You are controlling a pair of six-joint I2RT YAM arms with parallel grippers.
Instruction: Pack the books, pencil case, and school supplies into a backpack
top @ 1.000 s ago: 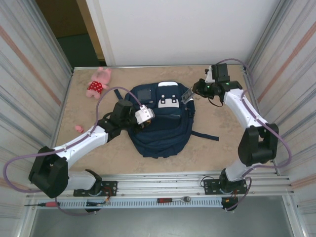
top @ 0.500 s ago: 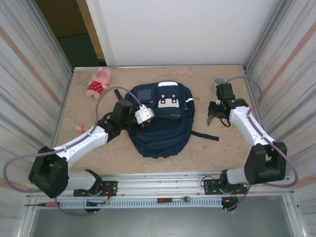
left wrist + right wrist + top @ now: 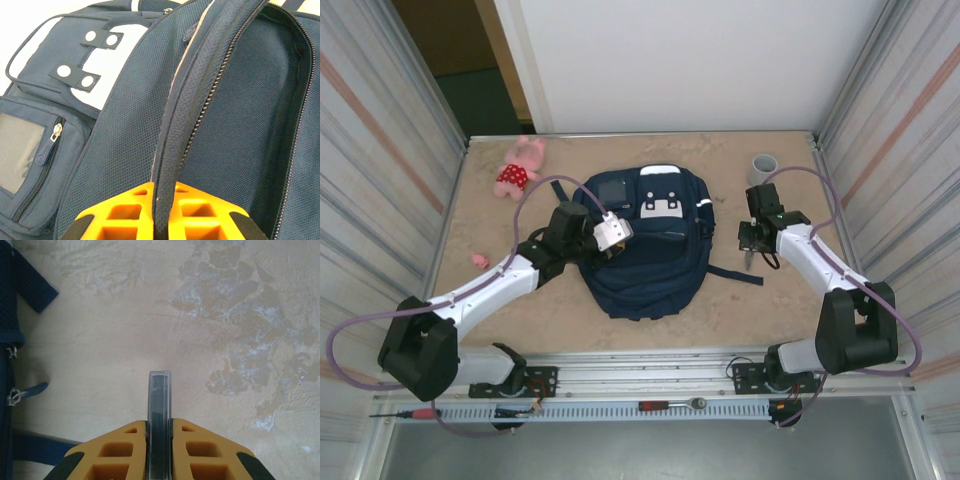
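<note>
While right tool point(image 3: 160, 427) grips clear pack point(image 3: 160, 390), backpack strap point(image 3: 735, 273) beside, grey cup point(image 3: 764, 164) near.

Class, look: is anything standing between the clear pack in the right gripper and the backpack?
Nothing visible does. Bare table separates the right gripper, shut on the clear pack, from the backpack; the left gripper pinches its zipper edge.

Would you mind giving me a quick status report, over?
Left gripper shut on backpack zipper edge. Right gripper shut on clear pack, above table right of backpack. Loose strap nearby.
</note>
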